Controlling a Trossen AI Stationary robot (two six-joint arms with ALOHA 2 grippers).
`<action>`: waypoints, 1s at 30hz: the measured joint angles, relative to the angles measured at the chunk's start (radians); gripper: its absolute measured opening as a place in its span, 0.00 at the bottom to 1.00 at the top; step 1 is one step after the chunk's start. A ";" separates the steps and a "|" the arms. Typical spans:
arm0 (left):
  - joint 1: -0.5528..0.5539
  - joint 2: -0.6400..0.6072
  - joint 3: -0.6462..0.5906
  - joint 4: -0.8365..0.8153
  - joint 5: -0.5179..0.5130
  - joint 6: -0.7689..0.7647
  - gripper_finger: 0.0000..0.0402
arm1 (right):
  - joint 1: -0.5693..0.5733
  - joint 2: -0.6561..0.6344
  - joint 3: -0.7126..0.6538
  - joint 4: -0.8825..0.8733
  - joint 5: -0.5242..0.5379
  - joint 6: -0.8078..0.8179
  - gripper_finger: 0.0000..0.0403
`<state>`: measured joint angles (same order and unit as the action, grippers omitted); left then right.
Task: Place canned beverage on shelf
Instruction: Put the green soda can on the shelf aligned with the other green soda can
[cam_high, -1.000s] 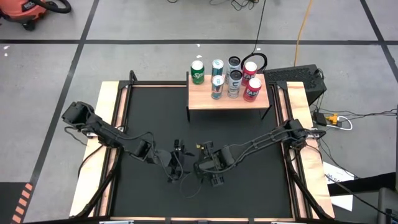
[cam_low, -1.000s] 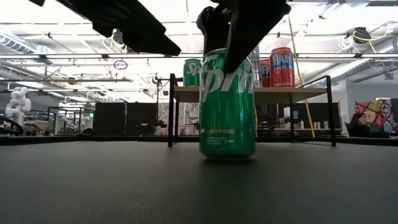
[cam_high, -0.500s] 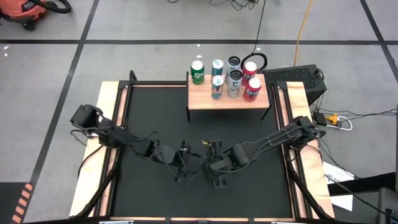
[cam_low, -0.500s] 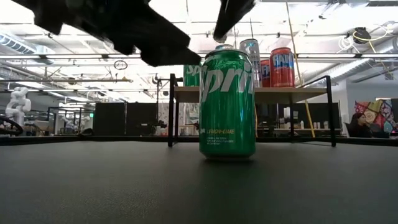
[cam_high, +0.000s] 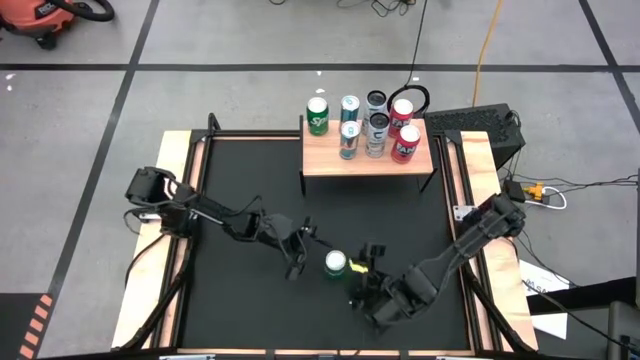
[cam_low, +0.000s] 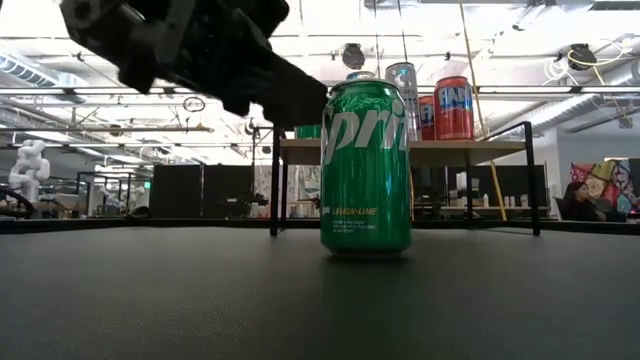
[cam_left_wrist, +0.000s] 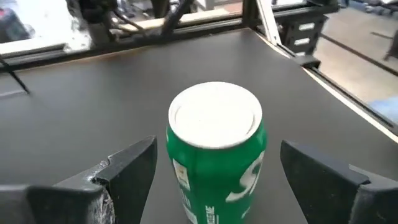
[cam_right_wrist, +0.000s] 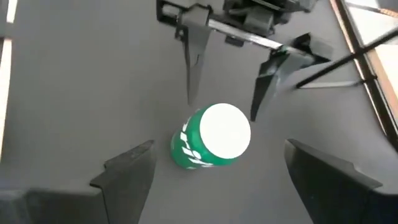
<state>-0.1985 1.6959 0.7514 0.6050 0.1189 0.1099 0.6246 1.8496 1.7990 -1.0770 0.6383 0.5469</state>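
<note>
A green Sprite can (cam_high: 335, 263) stands upright on the black table (cam_high: 240, 180), near the middle of its front half, well apart from the shelf (cam_high: 366, 161). Nothing grips the can.

The left gripper (cam_high: 305, 252) sits just beside the can on its left, low over the table. Its two dark fingers (cam_left_wrist: 127, 171) are spread wide, one to each side of the can, with a clear gap between each finger and the can's wall. It holds nothing.

The right gripper (cam_high: 365, 293) hangs near the can, in front of it and to its right. Its fingers (cam_right_wrist: 127, 168) are also spread wide and hold nothing, and the can stands clear of them.

The shelf, a small light-wood top on thin black legs, stands at the table's far edge. Seven cans (cam_high: 364, 125) stand on it: a green one at the left, silver and teal ones in the middle, and two red ones at the right.
</note>
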 joint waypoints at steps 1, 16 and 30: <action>0.008 0.012 -0.001 0.012 0.024 -0.004 0.83 | 0.012 0.000 -0.007 0.000 0.023 0.027 0.85; 0.037 0.167 0.074 0.119 0.202 -0.022 0.83 | 0.155 -0.001 -0.270 0.090 0.394 0.639 0.85; 0.038 0.211 0.095 0.152 0.256 -0.015 0.83 | 0.202 -0.001 -0.453 0.299 0.547 0.846 0.85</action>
<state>-0.1601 1.9073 0.8468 0.7574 0.3751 0.0945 0.8268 1.8488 1.3460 -0.7776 1.1851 1.3931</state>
